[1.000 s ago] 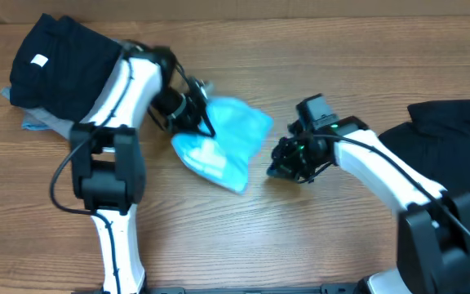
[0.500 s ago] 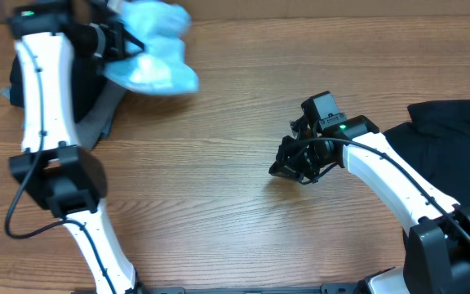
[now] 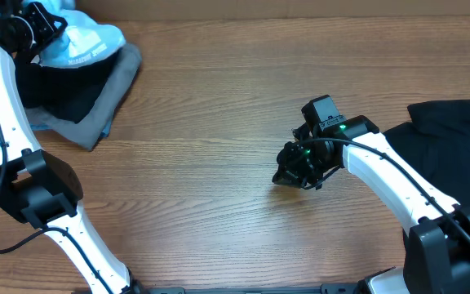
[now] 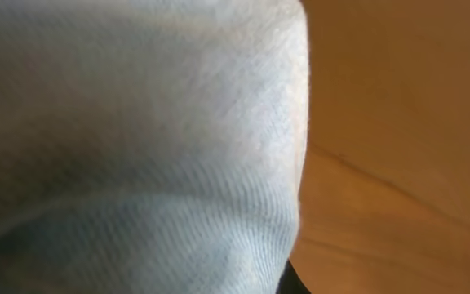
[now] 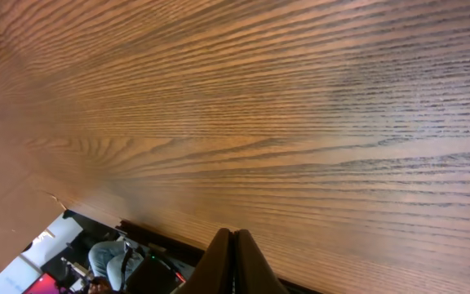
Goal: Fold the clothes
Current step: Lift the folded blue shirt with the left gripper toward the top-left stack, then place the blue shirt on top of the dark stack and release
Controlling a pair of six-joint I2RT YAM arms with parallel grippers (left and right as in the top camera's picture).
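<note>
Wood table (image 3: 219, 122) holds one blue shirt (image 3: 84, 42), one grey garment (image 3: 111, 91), two black garments (image 3: 59, 90) (image 3: 455, 139).

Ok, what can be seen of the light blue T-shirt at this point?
The light blue T-shirt is a bunched bundle of soft knit fabric at the far left of the wooden table, faint small print showing on its near side. It rests on a black garment lying over a grey garment. The left gripper is at its left edge; whether it clamps the cloth is hidden. Its fine weave fills the left wrist view.
</note>
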